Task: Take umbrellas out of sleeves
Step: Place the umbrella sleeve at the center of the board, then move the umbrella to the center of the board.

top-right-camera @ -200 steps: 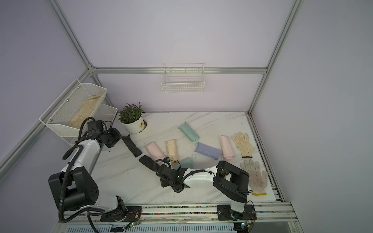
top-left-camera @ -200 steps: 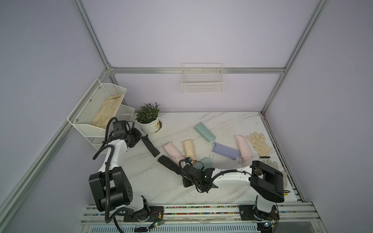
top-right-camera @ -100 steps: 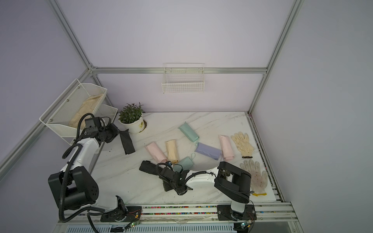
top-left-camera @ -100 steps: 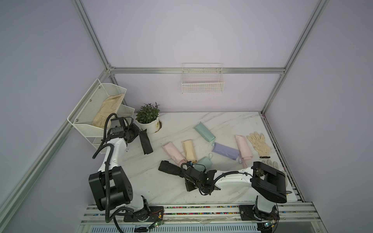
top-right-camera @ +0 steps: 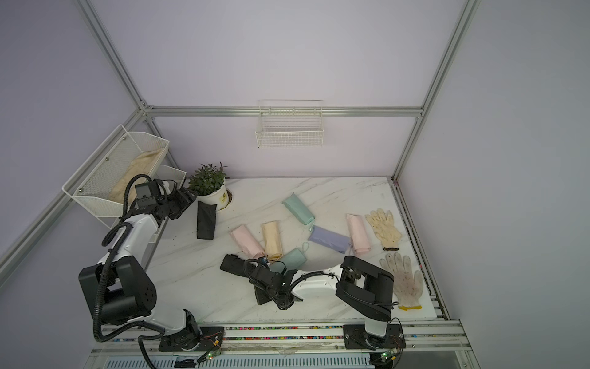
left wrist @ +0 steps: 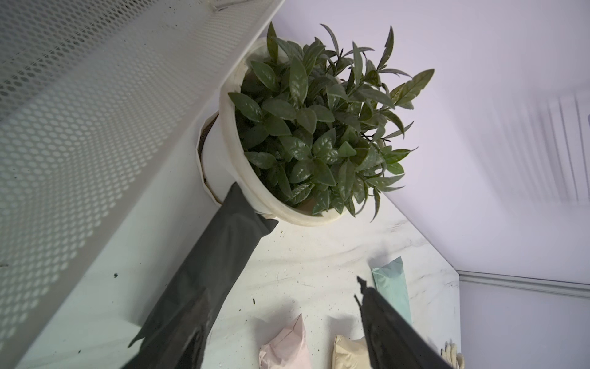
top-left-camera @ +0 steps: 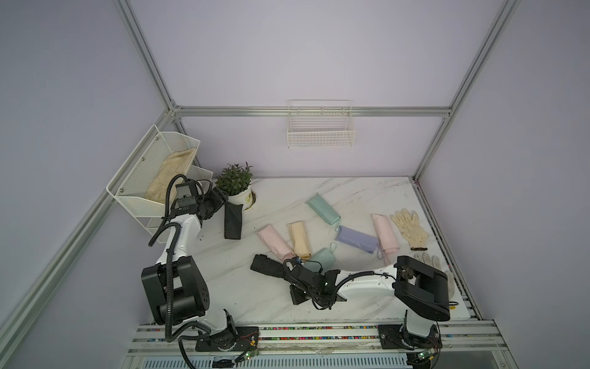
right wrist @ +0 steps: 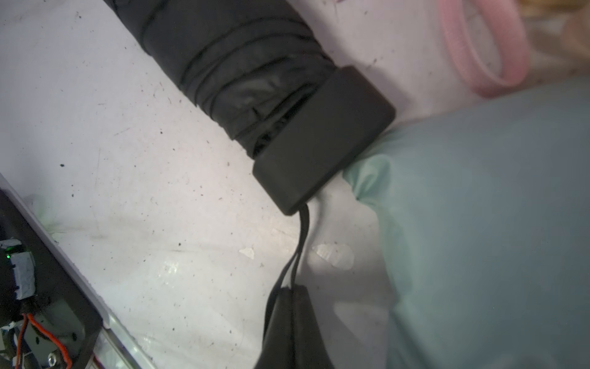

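Evidently unsheathed: left jaws spread beside black sleeve (top-left-camera: 232,220); right jaws pinch the strap (right wrist: 303,223) of the black umbrella (top-left-camera: 266,267), should release.

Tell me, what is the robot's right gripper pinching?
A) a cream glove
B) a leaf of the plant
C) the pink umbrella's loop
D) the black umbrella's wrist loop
D: in the right wrist view the right gripper is shut on the thin wrist loop that hangs from the handle of the black umbrella.
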Tool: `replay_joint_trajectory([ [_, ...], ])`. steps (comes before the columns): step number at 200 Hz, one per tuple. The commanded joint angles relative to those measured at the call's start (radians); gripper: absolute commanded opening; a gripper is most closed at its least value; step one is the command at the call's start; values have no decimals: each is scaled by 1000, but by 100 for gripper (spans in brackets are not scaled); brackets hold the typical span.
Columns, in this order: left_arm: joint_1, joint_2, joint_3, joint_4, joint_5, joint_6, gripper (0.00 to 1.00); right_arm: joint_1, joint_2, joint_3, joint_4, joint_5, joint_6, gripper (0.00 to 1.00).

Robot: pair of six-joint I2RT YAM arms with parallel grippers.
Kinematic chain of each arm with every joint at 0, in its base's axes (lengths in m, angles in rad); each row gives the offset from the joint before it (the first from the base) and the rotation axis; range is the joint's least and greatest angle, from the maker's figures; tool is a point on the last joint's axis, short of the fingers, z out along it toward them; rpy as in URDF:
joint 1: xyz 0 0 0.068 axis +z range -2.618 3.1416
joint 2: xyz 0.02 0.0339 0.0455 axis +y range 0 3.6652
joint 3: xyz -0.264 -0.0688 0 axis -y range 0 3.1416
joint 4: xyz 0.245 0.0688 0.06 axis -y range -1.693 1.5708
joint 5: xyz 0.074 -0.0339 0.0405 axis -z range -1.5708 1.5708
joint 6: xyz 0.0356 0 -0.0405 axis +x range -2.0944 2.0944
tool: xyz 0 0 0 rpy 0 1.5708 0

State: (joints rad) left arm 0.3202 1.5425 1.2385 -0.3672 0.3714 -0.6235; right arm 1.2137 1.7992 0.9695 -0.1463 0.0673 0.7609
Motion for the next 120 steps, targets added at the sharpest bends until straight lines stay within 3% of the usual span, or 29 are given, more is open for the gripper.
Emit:
replay_joint_trajectory([
  [1,25,-54,49,31,13,-5,74,13,42,45,22,-46,-27,0],
  [31,14,-176,5,12,79,-18,74,46,147,181,-12,-91,-81,0],
  [93,10,-448,-234,-14,182,-13,74,56,332,481,-92,-200,-137,0],
  [106,10,-486,-258,-36,196,1,74,53,313,491,-113,-177,-135,29],
  [120,10,-527,-291,-43,214,5,74,44,273,485,-146,-145,-151,47],
])
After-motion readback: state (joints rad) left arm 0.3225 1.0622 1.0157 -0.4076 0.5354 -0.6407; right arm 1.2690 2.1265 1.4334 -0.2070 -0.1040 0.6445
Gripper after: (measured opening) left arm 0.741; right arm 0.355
